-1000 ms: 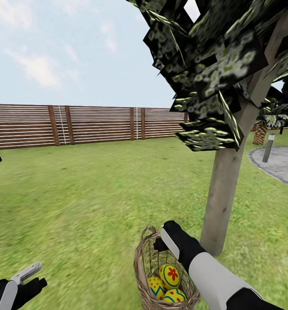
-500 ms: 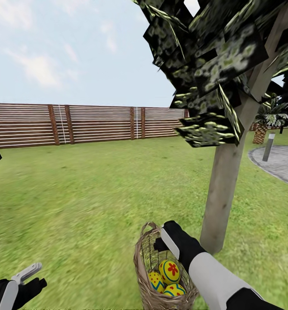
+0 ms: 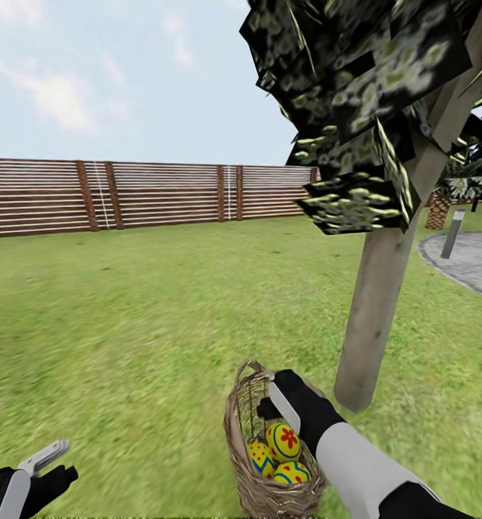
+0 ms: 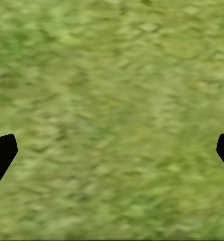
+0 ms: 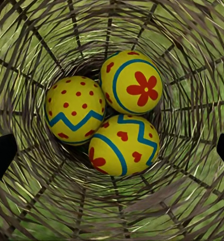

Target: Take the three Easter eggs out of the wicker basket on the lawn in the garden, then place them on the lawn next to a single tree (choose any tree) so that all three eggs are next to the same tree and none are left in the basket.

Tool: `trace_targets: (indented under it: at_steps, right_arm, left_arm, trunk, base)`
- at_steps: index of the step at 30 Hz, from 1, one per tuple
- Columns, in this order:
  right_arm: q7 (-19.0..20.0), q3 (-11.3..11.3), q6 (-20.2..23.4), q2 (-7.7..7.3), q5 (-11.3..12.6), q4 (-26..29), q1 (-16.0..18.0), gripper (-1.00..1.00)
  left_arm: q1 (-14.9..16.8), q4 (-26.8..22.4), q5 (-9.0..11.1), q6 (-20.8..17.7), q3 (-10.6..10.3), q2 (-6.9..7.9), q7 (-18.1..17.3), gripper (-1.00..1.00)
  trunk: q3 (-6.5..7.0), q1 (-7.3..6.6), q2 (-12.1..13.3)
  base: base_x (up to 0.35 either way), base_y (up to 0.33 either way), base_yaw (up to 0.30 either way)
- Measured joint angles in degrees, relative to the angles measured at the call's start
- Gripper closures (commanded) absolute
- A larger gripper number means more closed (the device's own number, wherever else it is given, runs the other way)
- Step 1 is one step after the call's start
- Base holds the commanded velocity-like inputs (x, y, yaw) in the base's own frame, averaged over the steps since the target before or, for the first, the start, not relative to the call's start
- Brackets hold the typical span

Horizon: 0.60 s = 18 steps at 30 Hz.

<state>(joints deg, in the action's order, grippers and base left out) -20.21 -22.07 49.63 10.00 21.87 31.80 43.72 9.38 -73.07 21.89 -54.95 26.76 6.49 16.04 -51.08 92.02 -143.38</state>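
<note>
1. The small tan-brown woven wicker basket [image 3: 269,447] stood low in the head view on the green lawn with yellowish patches [image 3: 140,324], near the foot of the tree with the thick, bare, leaning grey-brown trunk [image 3: 377,303] and just beside it on the robot's left.
2. The three yellow Easter eggs [image 3: 280,453] lay together in the bottom of the basket, touching one another.
3. In the right wrist view, one egg carried a red flower inside a blue ring [image 5: 132,82], one had red dots and a blue zigzag [image 5: 75,109], and one had red hearts with blue bands [image 5: 123,145].
4. The right gripper [image 3: 278,404] was at the basket's rim on the side nearer the tree; whether it gripped the rim could not be told from the head view.
5. In the right wrist view its dark fingertips [image 5: 1,153] stood far apart at the edges, with the basket's open mouth [image 5: 36,201] between them.
6. The left gripper [image 3: 50,465] hung low over bare grass, well apart from the basket.
7. In the left wrist view its fingertips [image 4: 1,153] were spread wide with nothing but grass [image 4: 112,100] between them.
8. A brown slatted wooden fence [image 3: 147,193] ran across the far side of the lawn, and a grey paved area [image 3: 467,263] with a short post [image 3: 452,234] lay off to the right.
</note>
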Motion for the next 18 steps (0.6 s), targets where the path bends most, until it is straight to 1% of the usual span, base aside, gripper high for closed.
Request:
trace_targets:
  at_steps: [7,12,17,18]
  right_arm:
    - [0.0,0.0,-0.3,0.00,0.0,-0.7,0.0,-1.00]
    - [0.0,0.0,-1.3,0.00,-0.1,-1.1,0.0,-1.00]
    - [-0.2,-0.1,-0.6,0.00,-0.3,-1.2,0.0,-1.00]
    - [-0.3,-0.1,0.2,0.00,-0.3,-1.2,0.1,-1.00]
  left_arm:
    - [0.0,0.0,0.0,0.0,0.0,-0.02,0.0,-1.00]
    - [0.0,0.0,0.0,0.0,0.0,-0.05,0.0,-1.00]
    - [0.0,0.0,0.0,0.0,0.0,-0.07,0.0,-1.00]
    - [0.0,0.0,0.0,-0.1,0.0,-0.05,0.0,-1.00]
  trunk:
    - [-1.55,0.18,-0.1]
    - [-2.66,0.31,-0.2]
    - [-3.77,0.44,-0.2]
    - [-3.99,0.46,-0.2]
  base:
    - [0.000,0.000,0.000]
    - [0.000,0.000,0.000]
    - [0.000,0.000,0.000]
    - [0.000,0.000,0.000]
